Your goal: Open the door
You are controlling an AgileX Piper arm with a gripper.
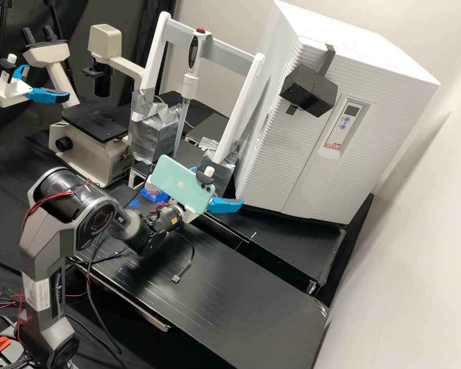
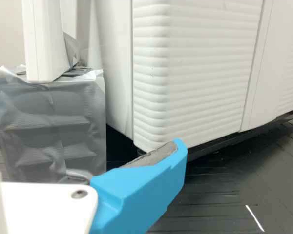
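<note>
In the high view, my gripper (image 1: 225, 205) is at the front left of the white cabinet, near its lower corner, its blue fingers spread apart and partly hidden by the mounted phone. The cabinet's ribbed door (image 1: 276, 148) stands closed, with a black foam block (image 1: 308, 91) fixed near its top. In the wrist view, one blue finger of my gripper (image 2: 141, 190) overlaps the lower corner of the ribbed door (image 2: 200, 73); nothing is held. Whether that finger touches the door I cannot tell.
A white frame (image 1: 156, 56) wrapped in silver tape at its feet holds a pipette (image 1: 189, 84) left of the cabinet. A microscope (image 1: 95, 128) stands farther left. The black bench (image 1: 251, 302) reaches along the front, with a loose cable (image 1: 189, 261) on it.
</note>
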